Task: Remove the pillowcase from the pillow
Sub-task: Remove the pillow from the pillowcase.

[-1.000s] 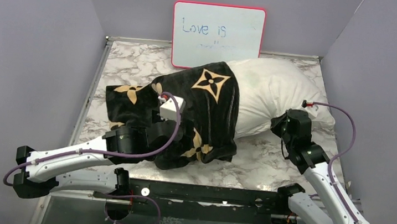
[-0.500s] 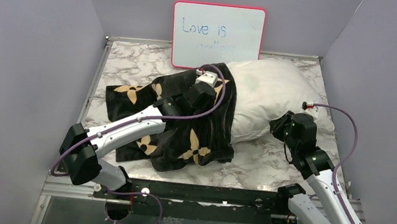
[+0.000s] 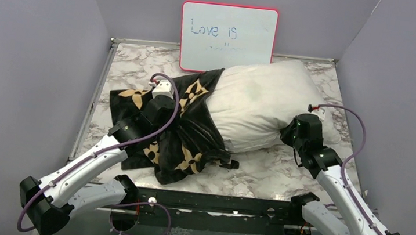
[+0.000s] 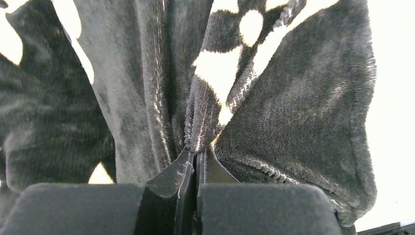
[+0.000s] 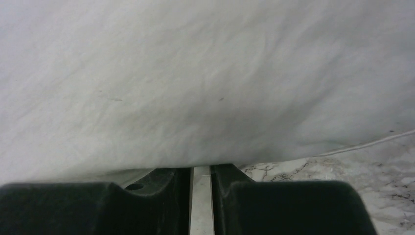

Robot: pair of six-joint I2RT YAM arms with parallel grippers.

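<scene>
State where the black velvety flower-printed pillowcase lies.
The pillowcase sits bunched left of centre in the top view, over the left end of the plump white pillow, pinched by the left hand.

pillow (image 3: 253, 108): on table (image 3: 135, 63), right of centre, before whiteboard (image 3: 228, 35).
pillowcase (image 3: 183, 138): over pillow's left end, trailing left and forward.

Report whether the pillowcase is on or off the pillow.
Partly on: the pillowcase is bunched over the left end of the pillow, mostly bare white.
</scene>
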